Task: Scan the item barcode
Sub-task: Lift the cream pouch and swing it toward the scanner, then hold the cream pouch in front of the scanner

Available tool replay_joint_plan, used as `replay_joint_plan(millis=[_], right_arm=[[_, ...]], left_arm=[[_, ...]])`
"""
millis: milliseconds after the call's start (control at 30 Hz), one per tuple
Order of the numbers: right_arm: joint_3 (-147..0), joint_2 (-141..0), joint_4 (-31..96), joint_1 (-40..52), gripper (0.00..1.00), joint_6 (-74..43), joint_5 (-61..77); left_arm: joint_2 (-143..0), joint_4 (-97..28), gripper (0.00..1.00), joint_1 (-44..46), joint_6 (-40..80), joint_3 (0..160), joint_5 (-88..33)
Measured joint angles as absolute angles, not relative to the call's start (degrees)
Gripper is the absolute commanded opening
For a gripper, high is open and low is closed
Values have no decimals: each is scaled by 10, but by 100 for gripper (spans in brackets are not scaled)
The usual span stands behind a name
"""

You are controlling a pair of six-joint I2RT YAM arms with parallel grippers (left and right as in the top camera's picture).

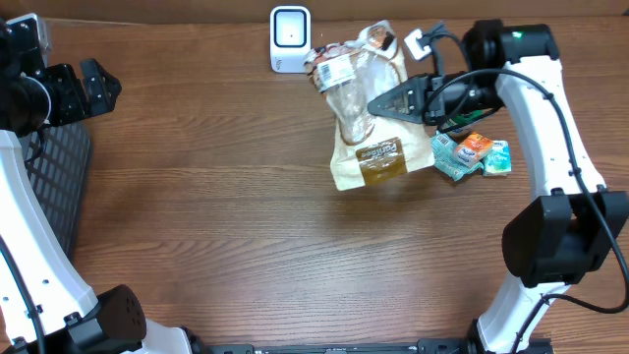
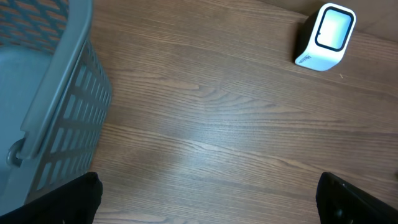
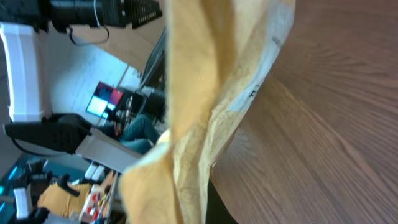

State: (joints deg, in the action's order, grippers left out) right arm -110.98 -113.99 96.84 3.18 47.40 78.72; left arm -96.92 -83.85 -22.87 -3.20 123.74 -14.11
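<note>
Right fingers are pinching the crinkly tan plastic bag. I'd angle its barcode flat toward the white boxy scanner. Left fingers are spread, idle.

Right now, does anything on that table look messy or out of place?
Only mildly. The bag is crumpled and skewed where the right gripper pinches it, near the white scanner. Small packets lie in a loose heap beside that arm. Nothing looks spilled.

Label print on the bag looks unreadably small; the basket is cropped.
</note>
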Motion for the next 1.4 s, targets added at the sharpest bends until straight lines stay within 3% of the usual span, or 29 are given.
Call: replay_joint_plan(millis=[400,600,833,1000,1233,1400], right_arm=[[-1110,-1140,971,22,4,474,795],[-1112,-1140,939,42,4,403,749],[-1211,-1140,823,117,4,168,524],[-1289,-1137,703,191,4,62,282],[-1296,-1168,481,291,4,89,-88],[-1296,-1242,368,320,4,171,-219]], left_arm=[[-969,-839,100,-229,-32,1237,-141],[-969,-839,100,-229,-32,1237,-141],[-969,-839,100,-229,-32,1237,-141],[-969,-838,100,-229,-32,1237,-141],[-969,-838,100,-229,-32,1237,-141],[-969,-838,100,-229,-32,1237,-141]])
